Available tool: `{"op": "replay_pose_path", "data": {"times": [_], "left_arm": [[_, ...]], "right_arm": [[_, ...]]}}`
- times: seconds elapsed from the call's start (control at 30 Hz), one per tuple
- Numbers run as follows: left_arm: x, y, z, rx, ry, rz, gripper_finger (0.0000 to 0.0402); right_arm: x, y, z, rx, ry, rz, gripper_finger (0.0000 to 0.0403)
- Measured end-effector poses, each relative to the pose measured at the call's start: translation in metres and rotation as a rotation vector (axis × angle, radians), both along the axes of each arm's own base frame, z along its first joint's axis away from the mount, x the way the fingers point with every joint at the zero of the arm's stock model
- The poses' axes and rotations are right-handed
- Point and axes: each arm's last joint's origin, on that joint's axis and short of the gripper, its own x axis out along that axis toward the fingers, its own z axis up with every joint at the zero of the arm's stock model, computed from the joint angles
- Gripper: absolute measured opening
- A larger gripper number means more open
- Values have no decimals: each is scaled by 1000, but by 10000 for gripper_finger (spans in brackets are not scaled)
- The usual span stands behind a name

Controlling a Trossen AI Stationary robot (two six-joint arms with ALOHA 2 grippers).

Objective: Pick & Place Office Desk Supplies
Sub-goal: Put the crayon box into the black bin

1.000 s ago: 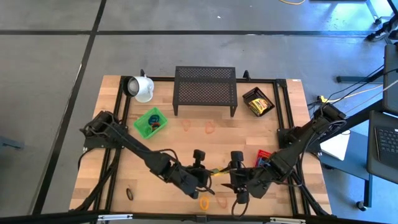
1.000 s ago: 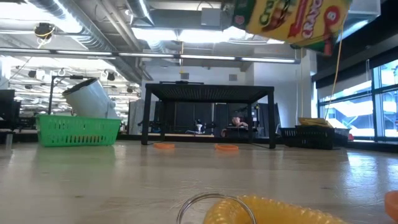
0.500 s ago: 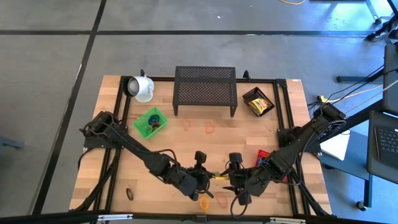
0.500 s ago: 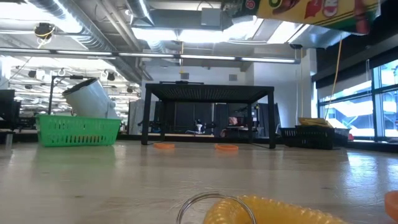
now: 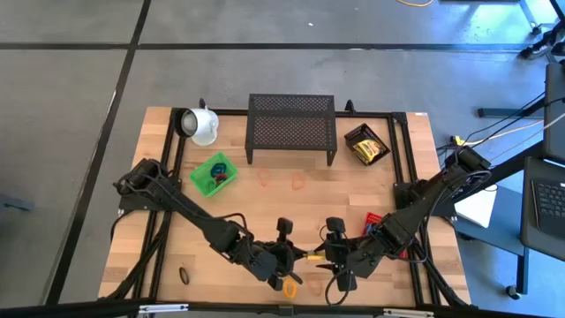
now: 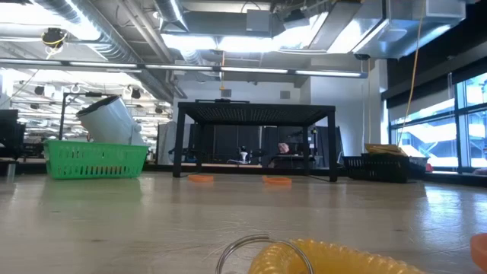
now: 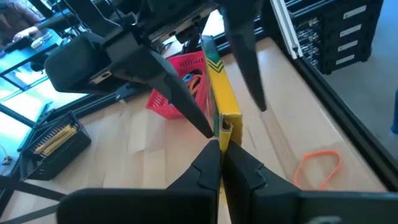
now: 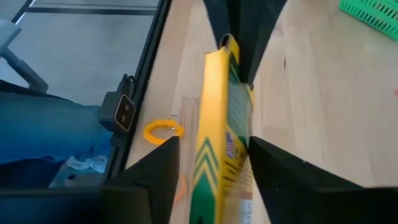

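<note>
Low in the frame, my left pincer (image 7: pixel 219 163) pinches the yellow box (image 7: pixel 222 106); right pincer (image 8: pixel 208 180) straddles it, grip unclear.

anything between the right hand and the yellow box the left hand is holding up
Nothing visible. The left hand is shut on one end of the yellow box, and the right hand already has its open fingers on either side of the other end, with only air between fingers and box.
</note>
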Motion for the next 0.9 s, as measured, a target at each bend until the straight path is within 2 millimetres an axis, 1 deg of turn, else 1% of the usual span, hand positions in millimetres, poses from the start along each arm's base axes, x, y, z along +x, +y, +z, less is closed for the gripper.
{"op": "replay_pose_path", "data": {"times": [0.17, 0.37, 0.4, 0.57, 0.77, 0.9], "left_arm": [[0, 0, 0, -8, -3, 3, 3], [0, 0, 1, -12, -7, 3, 3], [0, 0, 1, -13, -9, 3, 4], [1, -1, 2, -20, -19, 3, 15], [1, -1, 2, -33, -18, -16, 60], [1, -1, 2, -29, -26, -3, 92]], "right_arm": [[0, 0, 0, 21, 5, -19, 129], [0, 0, 0, 19, 4, -21, 36], [0, 0, 0, 19, 3, -21, 30], [0, 0, 0, 48, 8, -40, 30], [0, 0, 0, 71, 26, -59, 35], [-1, -6, -2, 93, 93, -69, 36]]}}
